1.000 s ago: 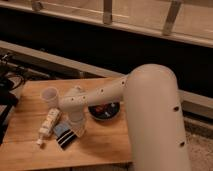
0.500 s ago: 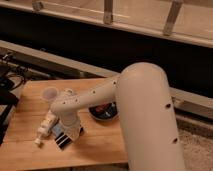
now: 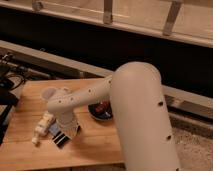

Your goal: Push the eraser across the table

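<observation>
The table [image 3: 95, 145] is a light brown wooden-plank top. The eraser [image 3: 53, 129] is a small blue-grey block lying near the table's left front, mostly hidden under my arm. My gripper [image 3: 61, 138] is the black-and-white striped tip, a little above the table surface right beside the eraser on its right and front side. My white arm [image 3: 75, 100] reaches in from the right and bends down over it. A long white segmented bar [image 3: 42, 127] lies just left of the eraser, touching or nearly touching it.
A dark bowl [image 3: 102, 111] with something red in it sits on the table right of the gripper, partly behind my arm. Dark equipment [image 3: 7, 85] stands off the table's left edge. A dark ledge with a railing [image 3: 107, 12] runs behind.
My arm's bend has swung left over the table. The striped tip has shifted slightly left, and the white bar has slid a little left with it.
</observation>
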`<state>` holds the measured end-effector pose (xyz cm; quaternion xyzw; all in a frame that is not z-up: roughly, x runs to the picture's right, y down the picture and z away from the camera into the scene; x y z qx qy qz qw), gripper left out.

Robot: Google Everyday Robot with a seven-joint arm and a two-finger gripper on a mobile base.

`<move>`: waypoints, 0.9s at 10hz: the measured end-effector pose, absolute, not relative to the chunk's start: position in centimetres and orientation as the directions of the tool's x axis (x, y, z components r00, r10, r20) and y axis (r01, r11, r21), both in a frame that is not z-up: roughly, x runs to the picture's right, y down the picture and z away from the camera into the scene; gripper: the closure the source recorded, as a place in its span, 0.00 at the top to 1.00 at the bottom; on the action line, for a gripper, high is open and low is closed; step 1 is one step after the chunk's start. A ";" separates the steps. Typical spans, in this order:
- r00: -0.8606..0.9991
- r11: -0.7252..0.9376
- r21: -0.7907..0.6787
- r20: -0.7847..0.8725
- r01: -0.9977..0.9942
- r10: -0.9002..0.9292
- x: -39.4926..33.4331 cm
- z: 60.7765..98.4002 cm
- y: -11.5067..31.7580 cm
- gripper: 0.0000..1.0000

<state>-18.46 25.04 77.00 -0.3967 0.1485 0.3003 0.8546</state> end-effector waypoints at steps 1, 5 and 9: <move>0.779 0.507 -0.591 -0.485 -0.627 0.398 -19.0 77.1 24.8 0.00; 0.795 0.522 -0.600 -0.476 -0.607 0.376 -19.8 77.0 24.8 0.00; 0.800 0.528 -0.602 -0.461 -0.600 0.383 -19.3 77.5 24.1 0.00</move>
